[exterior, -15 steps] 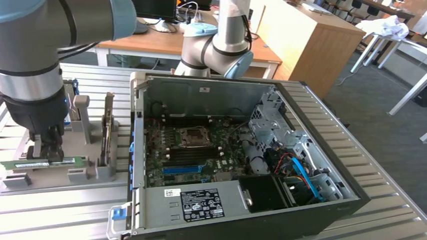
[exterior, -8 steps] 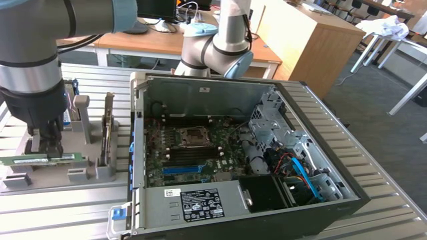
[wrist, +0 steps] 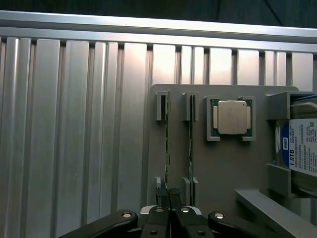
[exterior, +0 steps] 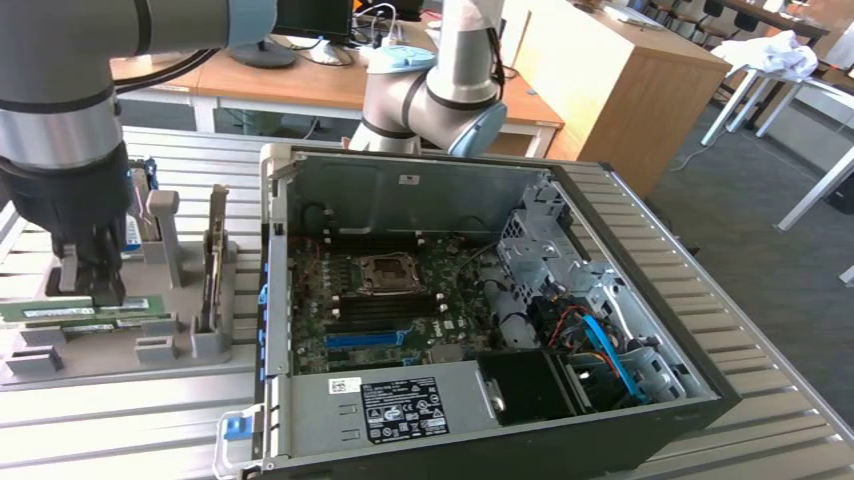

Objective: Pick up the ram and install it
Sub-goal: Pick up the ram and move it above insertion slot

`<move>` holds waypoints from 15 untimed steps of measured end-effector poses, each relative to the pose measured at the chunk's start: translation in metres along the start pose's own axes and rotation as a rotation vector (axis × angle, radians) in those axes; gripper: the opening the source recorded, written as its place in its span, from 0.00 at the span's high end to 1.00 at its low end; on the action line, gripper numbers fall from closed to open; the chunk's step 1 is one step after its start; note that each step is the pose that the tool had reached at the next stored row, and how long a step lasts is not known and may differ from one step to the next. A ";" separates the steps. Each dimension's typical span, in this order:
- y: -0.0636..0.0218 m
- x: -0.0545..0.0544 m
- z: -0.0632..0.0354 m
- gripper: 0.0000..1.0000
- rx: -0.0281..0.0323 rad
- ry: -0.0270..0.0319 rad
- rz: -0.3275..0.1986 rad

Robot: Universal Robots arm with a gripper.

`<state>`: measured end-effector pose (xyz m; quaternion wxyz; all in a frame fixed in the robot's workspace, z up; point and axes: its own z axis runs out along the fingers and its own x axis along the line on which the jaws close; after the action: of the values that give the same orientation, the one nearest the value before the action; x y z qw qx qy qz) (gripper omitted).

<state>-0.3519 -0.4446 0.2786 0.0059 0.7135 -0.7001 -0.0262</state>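
Two rams are side by side at a grey holder on the slatted table, at the exterior view's left. In the wrist view they appear edge-on as thin lines: the ram under my fingers and its twin. My gripper is down over the holder with its dark fingers pressed together around the middle of the ram, which is lifted out of its holder slots. From outside, the gripper stands upright over the green sticks.
An open computer case with its motherboard lies to the exterior view's right of the holder. The holder also carries a silver processor, a blue-labelled hard drive and an upright card. Desks stand behind.
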 end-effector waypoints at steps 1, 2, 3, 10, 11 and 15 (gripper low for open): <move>-0.0001 0.000 -0.0018 0.89 -0.0001 0.0000 0.000; -0.0002 0.000 -0.0035 0.89 -0.0001 0.0000 0.000; -0.0002 0.000 -0.0053 0.89 0.0000 0.0000 0.000; -0.0007 0.000 -0.0175 0.89 -0.0001 0.0000 0.000; -0.0008 -0.001 -0.0191 0.89 0.0000 0.0000 0.000; -0.0008 -0.001 -0.0266 0.89 0.0000 0.0000 0.000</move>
<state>-0.3498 -0.4446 0.3052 0.0059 0.7135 -0.7001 -0.0262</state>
